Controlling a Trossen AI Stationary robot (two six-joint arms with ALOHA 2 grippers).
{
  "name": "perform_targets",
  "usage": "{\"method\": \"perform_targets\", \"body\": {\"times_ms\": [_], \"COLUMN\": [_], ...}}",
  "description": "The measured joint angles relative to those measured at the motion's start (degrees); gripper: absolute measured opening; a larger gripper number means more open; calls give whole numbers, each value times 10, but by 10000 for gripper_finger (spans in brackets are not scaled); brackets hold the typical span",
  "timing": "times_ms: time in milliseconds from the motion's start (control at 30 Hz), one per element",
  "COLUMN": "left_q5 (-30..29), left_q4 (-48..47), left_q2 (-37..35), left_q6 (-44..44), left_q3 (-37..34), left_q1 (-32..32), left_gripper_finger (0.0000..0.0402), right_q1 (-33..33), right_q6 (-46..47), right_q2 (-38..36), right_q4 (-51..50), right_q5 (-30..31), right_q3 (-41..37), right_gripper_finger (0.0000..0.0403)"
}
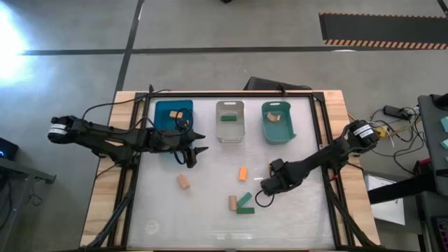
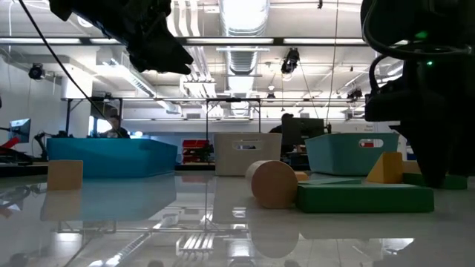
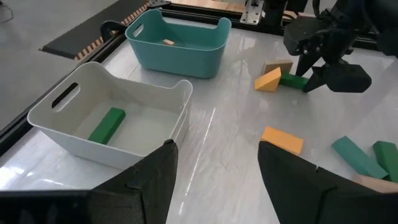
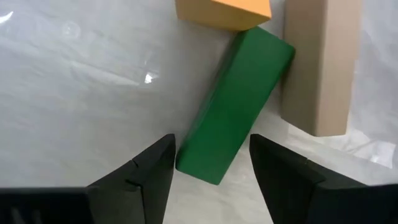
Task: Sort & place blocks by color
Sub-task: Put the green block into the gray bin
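My right gripper (image 4: 211, 142) is open and points down over a cluster of blocks at the table's right middle. Its fingers stand on either side of the near end of a dark green bar (image 4: 233, 112), with no touch showing. An orange wedge (image 4: 224, 12) and a tan bar (image 4: 320, 62) lie against that bar. My left gripper (image 1: 196, 152) is open, empty and raised, just in front of the blue bin (image 1: 162, 120). Loose on the table are a tan block (image 1: 183, 181), an orange block (image 1: 242, 173), a tan piece (image 1: 232, 203) and green blocks (image 1: 245, 204).
Three bins stand in a row at the far side. The blue bin holds an orange block (image 1: 175, 113), the clear bin (image 1: 230, 130) a green bar (image 1: 228, 117), and the teal bin (image 1: 278, 134) a tan piece (image 1: 274, 117). The table's near left part is bare.
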Motion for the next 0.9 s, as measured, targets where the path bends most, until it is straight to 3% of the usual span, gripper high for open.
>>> {"method": "perform_targets", "body": {"times_ms": [333, 600, 900], "left_q5": [0, 0, 0], "left_q4": [0, 0, 0], "left_q2": [0, -1, -1], "left_q6": [1, 1, 1], "left_q3": [0, 0, 0], "left_q1": [0, 0, 0], "left_gripper_finger": [207, 207, 207], "right_q1": [1, 0, 0], "right_q6": [1, -10, -25], "right_q2": [-10, -16, -85], "right_q4": [5, 8, 3], "right_q5": [-24, -50, -52], "right_q3": [-2, -2, -2], "right_gripper_finger": [95, 101, 98]}}
